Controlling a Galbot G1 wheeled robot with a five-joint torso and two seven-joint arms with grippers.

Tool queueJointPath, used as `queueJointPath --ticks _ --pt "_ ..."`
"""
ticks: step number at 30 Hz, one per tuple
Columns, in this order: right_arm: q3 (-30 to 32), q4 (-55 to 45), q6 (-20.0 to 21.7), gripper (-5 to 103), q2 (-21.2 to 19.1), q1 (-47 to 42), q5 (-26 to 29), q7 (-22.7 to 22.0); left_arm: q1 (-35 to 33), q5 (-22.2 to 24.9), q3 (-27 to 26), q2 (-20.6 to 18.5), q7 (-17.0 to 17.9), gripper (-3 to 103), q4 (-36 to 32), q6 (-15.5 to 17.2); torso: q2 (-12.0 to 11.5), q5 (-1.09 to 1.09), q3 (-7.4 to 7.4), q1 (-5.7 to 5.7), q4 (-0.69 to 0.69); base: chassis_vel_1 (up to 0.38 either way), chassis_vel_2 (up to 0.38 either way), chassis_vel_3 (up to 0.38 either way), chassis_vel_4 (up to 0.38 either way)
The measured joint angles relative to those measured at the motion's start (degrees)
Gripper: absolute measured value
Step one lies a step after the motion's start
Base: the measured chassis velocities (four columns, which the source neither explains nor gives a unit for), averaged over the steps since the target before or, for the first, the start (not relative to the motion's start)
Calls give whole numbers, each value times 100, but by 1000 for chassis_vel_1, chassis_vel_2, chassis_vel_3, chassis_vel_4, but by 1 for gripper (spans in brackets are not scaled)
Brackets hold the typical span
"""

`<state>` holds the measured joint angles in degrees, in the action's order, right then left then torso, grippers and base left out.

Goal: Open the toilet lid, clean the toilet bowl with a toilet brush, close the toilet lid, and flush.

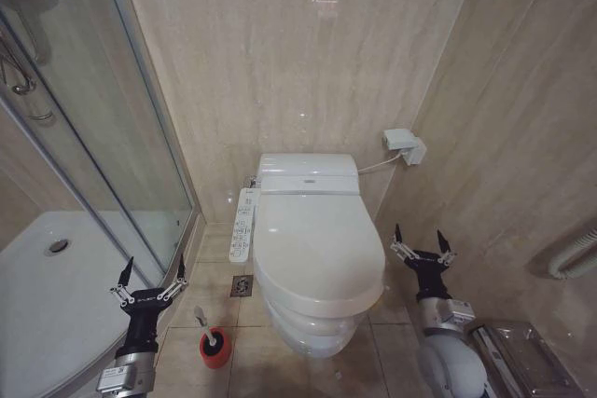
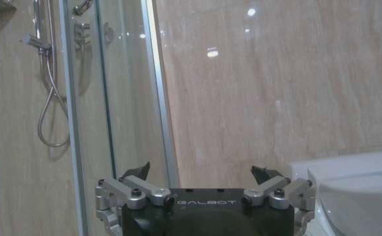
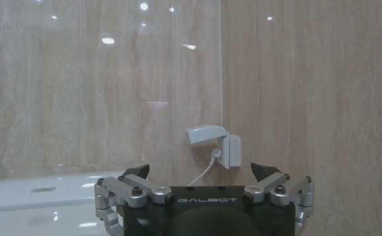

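Toilet lid (image 1: 317, 240) down. Toilet brush (image 1: 207, 328) apparently seated in red holder (image 1: 215, 349). Left gripper (image 1: 149, 279) and right gripper (image 1: 422, 244) spread, empty, flanking bowl.

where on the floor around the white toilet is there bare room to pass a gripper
Bare beige floor tiles lie between the glass shower door and the white ceramic toilet bowl, behind the red cup with the dark-headed toilet brush. Crowded: the open left gripper hangs beside that cup; the open right gripper fills the narrow wall-side gap.

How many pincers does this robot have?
2. The left pincer hangs open over the floor near the shower door; the right pincer hangs open beside the closed toilet lid, by the wall.
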<state>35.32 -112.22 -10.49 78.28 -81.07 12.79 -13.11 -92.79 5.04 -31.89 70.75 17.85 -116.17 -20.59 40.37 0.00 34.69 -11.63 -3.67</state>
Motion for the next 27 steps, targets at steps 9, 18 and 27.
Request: queueJointPath --ticks 9,18,27 --pt "4 -50 52 100 -12 -39 27 29 0 0 0 0 0 100 0 0 0 0 0 0 0 0 0 0 0" --pt "5 -51 57 100 -15 -39 34 30 0 0 0 0 0 100 0 0 0 0 0 0 0 0 0 0 0" --pt "5 -51 57 100 -18 -37 38 30 0 0 0 0 0 100 0 0 0 0 0 0 0 0 0 0 0"
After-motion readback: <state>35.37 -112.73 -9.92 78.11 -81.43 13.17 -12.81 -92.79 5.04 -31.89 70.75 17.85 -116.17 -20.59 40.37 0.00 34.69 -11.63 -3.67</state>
